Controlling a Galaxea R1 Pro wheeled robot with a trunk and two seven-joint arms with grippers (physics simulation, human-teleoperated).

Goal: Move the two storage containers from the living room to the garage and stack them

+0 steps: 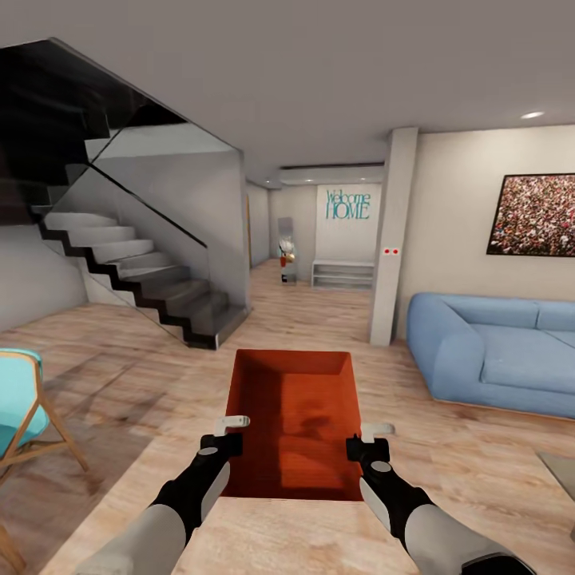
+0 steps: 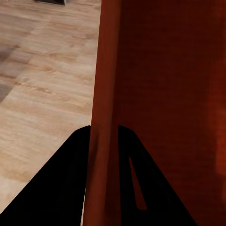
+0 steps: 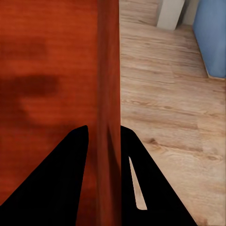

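An orange-red storage container [image 1: 295,423] hangs in front of me above the light wood-plank floor of the living room, held level between both arms. My left gripper [image 1: 228,435] is shut on its left wall [image 2: 106,94], one finger on each side of the thin rim. On the opposite side my right gripper [image 1: 363,443] is shut on the right wall [image 3: 109,84] in the same way. The finely ribbed inside of the bin [image 3: 47,70] is empty.
A blue sofa [image 1: 495,351] stands at the right, by a white pillar [image 1: 393,239]. A dark staircase with a glass rail [image 1: 144,263] rises at the left. A turquoise wooden chair [image 1: 20,407] is near left. A hallway with a "Welcome HOME" wall [image 1: 347,206] lies straight ahead.
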